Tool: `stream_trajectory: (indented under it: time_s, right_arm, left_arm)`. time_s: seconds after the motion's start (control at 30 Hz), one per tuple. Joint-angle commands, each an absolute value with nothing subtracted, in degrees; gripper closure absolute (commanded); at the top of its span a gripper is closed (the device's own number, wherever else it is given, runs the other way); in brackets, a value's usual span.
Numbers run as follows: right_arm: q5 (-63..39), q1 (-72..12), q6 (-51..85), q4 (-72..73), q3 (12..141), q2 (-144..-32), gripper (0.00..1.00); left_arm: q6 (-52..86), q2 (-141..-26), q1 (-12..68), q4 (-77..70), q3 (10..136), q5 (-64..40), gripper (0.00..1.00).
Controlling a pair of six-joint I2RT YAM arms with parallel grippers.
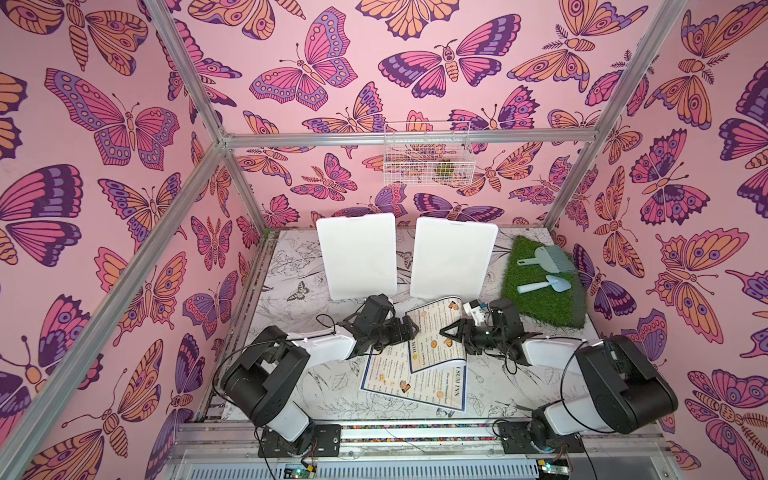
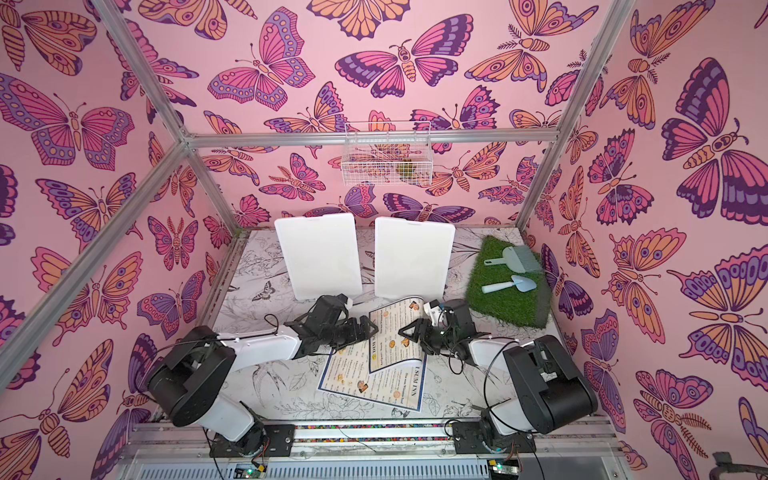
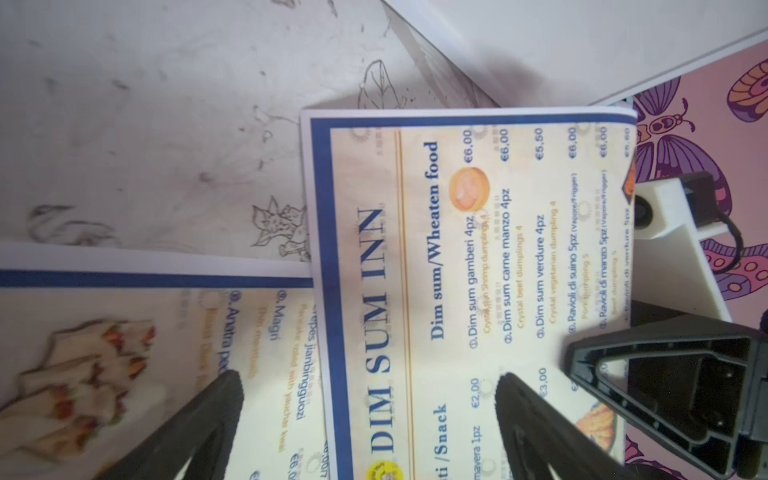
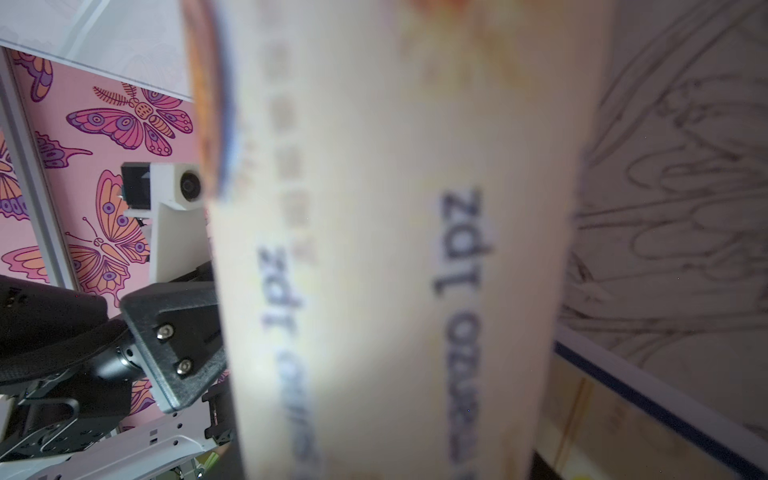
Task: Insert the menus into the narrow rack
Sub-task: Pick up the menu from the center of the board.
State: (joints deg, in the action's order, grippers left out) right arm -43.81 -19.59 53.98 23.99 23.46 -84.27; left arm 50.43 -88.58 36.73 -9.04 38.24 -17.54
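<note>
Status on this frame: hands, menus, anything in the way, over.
Left hand open over top menu. Right hand at its curled-up edge, grip unclear. Bottom menu flat on table. White boards standing behind.

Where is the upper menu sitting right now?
In both top views the upper menu lies between the left gripper and the right gripper, overlapping the lower menu nearer the front edge, with its far end curling up off the table.

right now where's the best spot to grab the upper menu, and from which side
Its long edge nearest the right tool: the upper menu curls upward there, leaving room underneath. Come in sideways from the robot's right, one jaw over, one under.
</note>
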Motion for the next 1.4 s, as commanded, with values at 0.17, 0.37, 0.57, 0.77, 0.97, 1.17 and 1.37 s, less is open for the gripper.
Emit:
stream_trajectory:
  time_s: [0.17, 0.37, 0.57, 0.77, 0.97, 1.17, 1.37]
  right_arm:
    - [-47.46, -19.34, 65.06, 41.59, 21.01, -86.37, 0.39]
    - [-47.74, -19.37, 68.83, 46.27, 21.31, -85.46, 0.4]
    - [-48.13, -19.38, 73.09, 50.71, 21.88, -83.07, 0.39]
    - [-47.93, -19.43, 76.98, 52.88, 23.82, -78.28, 0.39]
    - [-47.99, -19.61, 76.68, 48.72, 27.35, -70.99, 0.37]
    - [-47.66, -20.02, 73.77, 40.58, 30.19, -66.29, 0.36]
    - [-47.65, -20.12, 73.39, 39.51, 30.14, -66.06, 0.36]
  left_arm:
    - [51.05, -81.01, 33.03, -9.67, 34.13, -19.89, 0.03]
    - [54.11, -78.59, 29.39, -17.65, 31.37, -25.45, 0.03]
    - [55.99, -78.72, 28.92, -23.62, 31.29, -28.8, 0.03]
    - [60.52, -78.42, 28.9, -31.79, 29.93, -29.81, 0.0]
    - [64.9, -77.21, 28.74, -37.15, 30.64, -32.0, 0.02]
    - [68.85, -77.6, 28.87, -46.1, 32.14, -35.93, 0.02]
    - [75.23, -80.76, 29.49, -59.68, 33.21, -39.25, 0.02]
